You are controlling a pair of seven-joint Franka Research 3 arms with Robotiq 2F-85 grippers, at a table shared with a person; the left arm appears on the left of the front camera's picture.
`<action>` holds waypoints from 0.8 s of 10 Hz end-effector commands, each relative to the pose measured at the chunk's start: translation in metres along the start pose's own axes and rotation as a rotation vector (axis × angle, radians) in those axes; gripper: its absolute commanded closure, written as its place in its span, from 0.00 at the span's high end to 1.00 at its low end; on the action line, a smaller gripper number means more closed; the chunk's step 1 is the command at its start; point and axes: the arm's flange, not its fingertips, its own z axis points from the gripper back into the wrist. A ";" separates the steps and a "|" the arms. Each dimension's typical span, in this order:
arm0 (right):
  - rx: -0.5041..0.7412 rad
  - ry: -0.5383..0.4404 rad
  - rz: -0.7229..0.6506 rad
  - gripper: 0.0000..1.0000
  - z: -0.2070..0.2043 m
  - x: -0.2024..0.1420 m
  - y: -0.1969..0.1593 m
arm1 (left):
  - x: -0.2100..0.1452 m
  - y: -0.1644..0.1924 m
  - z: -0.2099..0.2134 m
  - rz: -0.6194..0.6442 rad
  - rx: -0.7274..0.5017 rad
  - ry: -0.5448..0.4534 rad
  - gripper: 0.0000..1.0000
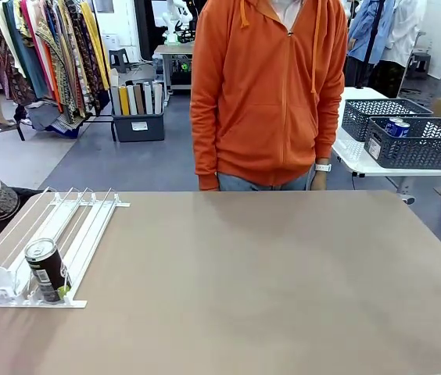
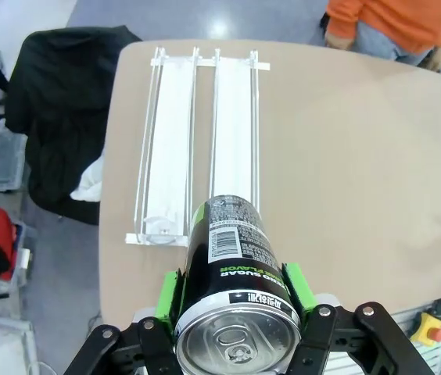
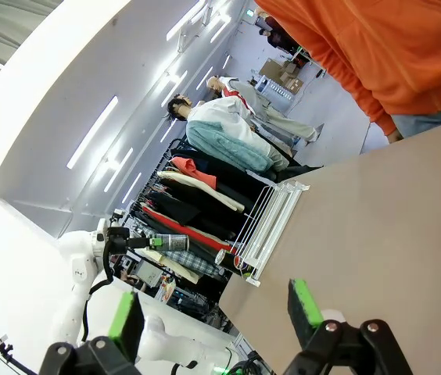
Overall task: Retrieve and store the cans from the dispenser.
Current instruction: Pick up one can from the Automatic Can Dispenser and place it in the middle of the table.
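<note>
My left gripper (image 2: 232,293) is shut on a dark can (image 2: 232,266) with green accents, silver top toward the camera, held high above the table. Below it lies the white dispenser (image 2: 173,156) with bare lanes; its front right end is hidden behind the can. In the front view the dispenser (image 1: 64,226) sits at the table's left, and another dark can (image 1: 46,269) stands upright at its near end. My right gripper (image 3: 216,312) is open above the table with nothing between its green pads. Far off in that view, the held can (image 3: 170,242) shows on the left arm.
A person in an orange hoodie (image 1: 267,94) stands at the table's far edge. Dark grey baskets (image 1: 420,144) on a white side table at the far right hold blue cans (image 1: 396,126). A black jacket (image 2: 64,117) lies beside the table's left edge.
</note>
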 end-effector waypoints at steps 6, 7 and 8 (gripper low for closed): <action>0.010 -0.018 -0.009 1.00 -0.002 0.004 0.004 | 0.055 -0.263 -0.087 -0.515 -0.340 0.106 0.00; 0.010 -0.018 -0.009 1.00 -0.002 0.004 0.004 | 0.044 -0.321 -0.119 -0.622 -0.351 0.186 0.00; 0.010 -0.018 -0.009 1.00 -0.002 0.004 0.004 | 0.030 -0.367 -0.151 -0.686 -0.329 0.245 0.00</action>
